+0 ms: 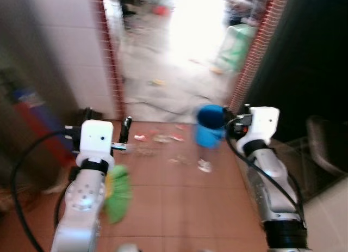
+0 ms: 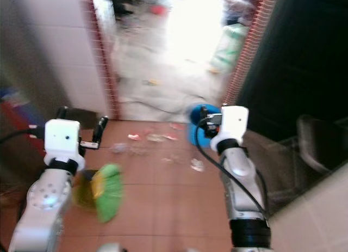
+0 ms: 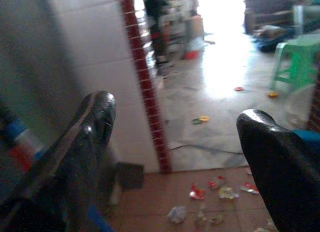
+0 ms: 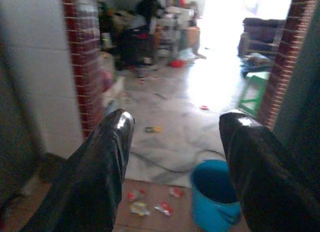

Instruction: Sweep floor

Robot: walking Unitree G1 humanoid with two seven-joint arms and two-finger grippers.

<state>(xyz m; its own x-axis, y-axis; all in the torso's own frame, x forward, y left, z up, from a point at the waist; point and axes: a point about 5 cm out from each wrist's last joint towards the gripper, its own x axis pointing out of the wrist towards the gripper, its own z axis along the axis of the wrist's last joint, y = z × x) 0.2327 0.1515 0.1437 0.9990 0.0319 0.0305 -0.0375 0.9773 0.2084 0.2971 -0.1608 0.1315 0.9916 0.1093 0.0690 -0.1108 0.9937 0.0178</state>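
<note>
Both grippers, left (image 3: 170, 157) and right (image 4: 172, 157), have jaws wide open and empty; litter (image 1: 157, 137) lies at twelve o'clock on the floor (image 1: 179, 208), seemingly nearer the left, with a green broom (image 1: 117, 192) under that arm.

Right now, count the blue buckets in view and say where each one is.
1. The blue bucket stands on the brown tile floor by the doorway's right brick edge, just ahead of the right gripper. Others may be hidden.

Terracotta tile floor (image 1: 179, 203): scattered litter scraps (image 1: 160, 137) near doorway, blue bucket (image 1: 210, 126) beside them, green broom head (image 1: 118, 193) lying nearer robot.
</note>
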